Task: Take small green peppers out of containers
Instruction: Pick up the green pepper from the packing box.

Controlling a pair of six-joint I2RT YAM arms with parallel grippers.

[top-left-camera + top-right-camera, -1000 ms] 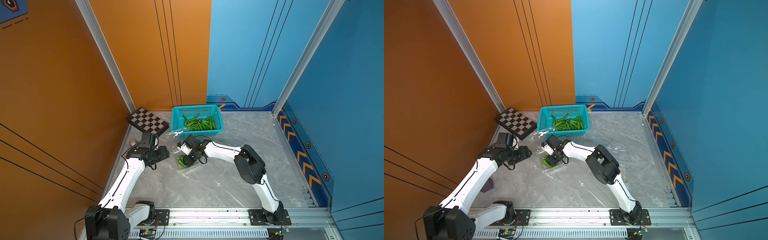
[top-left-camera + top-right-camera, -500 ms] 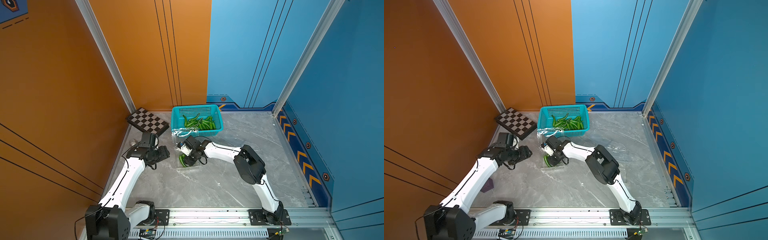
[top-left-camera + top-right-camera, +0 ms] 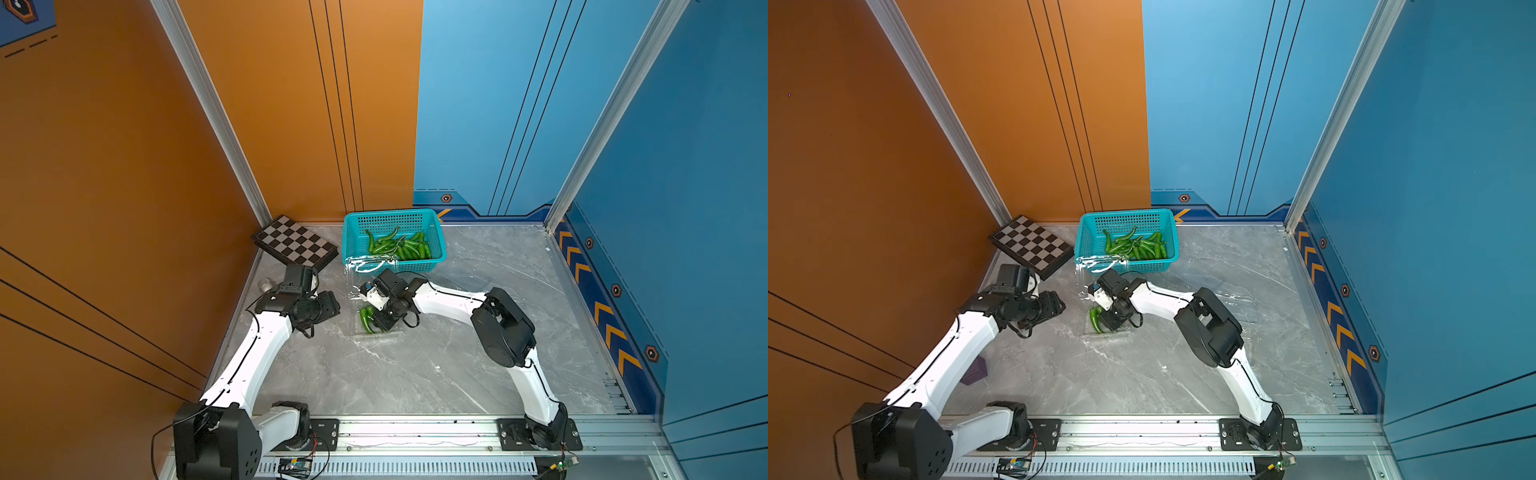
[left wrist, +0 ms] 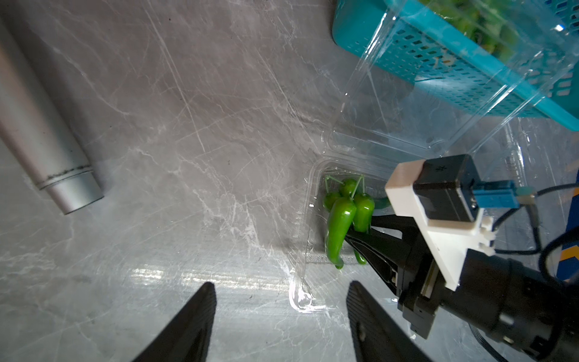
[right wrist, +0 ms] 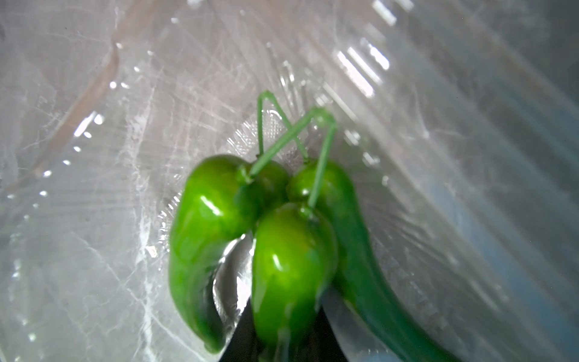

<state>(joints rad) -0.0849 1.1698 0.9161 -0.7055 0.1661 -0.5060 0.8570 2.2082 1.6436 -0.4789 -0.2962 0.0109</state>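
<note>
A clear container (image 3: 376, 333) lies open in front of the basket, its lid (image 4: 438, 94) tilted up against it. Four small green peppers (image 4: 340, 222) lie bunched in its tray, seen in both top views (image 3: 1096, 319). My right gripper (image 5: 283, 344) reaches into the tray and is shut on the middle pepper (image 5: 291, 260), with the other three bunched around it. It is also seen in the left wrist view (image 4: 354, 233). My left gripper (image 4: 280, 283) stands open just off the tray's corner (image 4: 300, 301), holding nothing.
A teal basket (image 3: 394, 216) holding several peppers (image 3: 399, 247) stands at the back. A chessboard (image 3: 295, 243) leans at the back left. A grey cylinder (image 4: 47, 150) lies left of my left arm, and a purple block (image 3: 974, 371) lies under it.
My right gripper's jaws have shut on the middle pepper inside the tray. The left arm has stayed where it was, still open.
</note>
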